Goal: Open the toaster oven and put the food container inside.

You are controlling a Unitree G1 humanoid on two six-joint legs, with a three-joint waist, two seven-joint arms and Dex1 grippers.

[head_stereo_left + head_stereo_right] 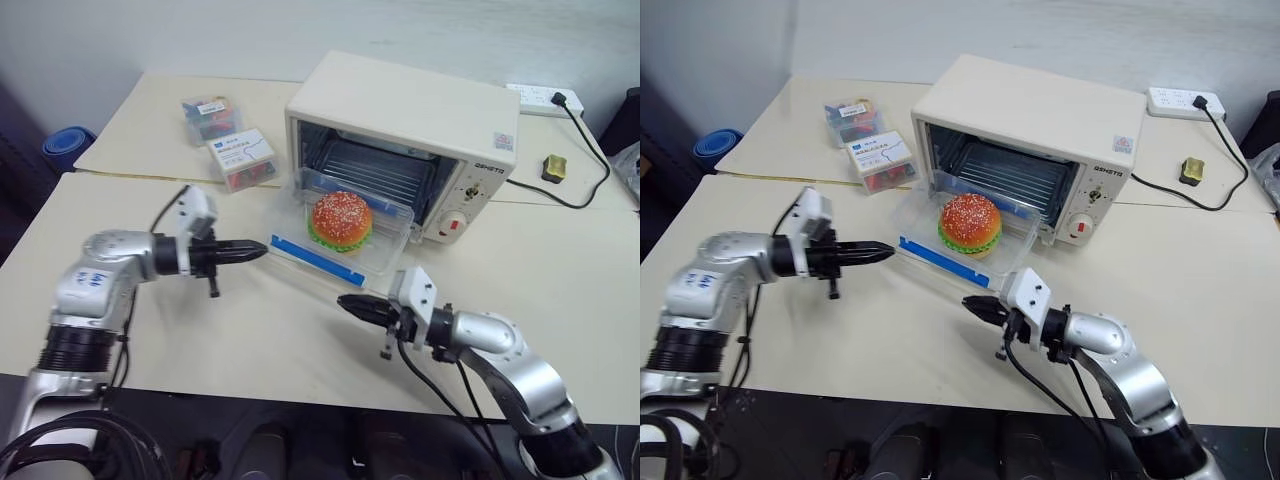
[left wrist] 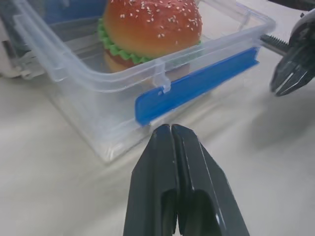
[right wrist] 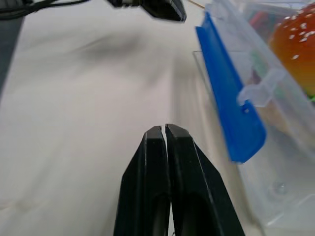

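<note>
Both pincers stood pressed shut and empty as you looked down over the table: your left gripper (image 1: 262,247), pointing level toward the near left corner of the food container (image 1: 345,238), and your right gripper (image 1: 345,300), aimed across the tabletop just short of the box's near long side. That container, clear with a blue clip (image 1: 318,260) along its near edge and a toy hamburger (image 1: 341,220) inside, sat on the lowered glass door of the toaster oven (image 1: 420,130), its far end at the mouth of the cavity and the wire rack (image 1: 375,172) beyond it. Its long axis ran along the door's front edge, crosswise to the way into the oven, so the box lay ahead of both fingertips, between them and the opening. Your left gripper seemed the nearer, almost at the corner, though contact could not be judged; the right was near but apart. With the door already down, what appeared to remain was a push from the near side, and an uneven shove risked skewing the box against the oven's frame
</note>
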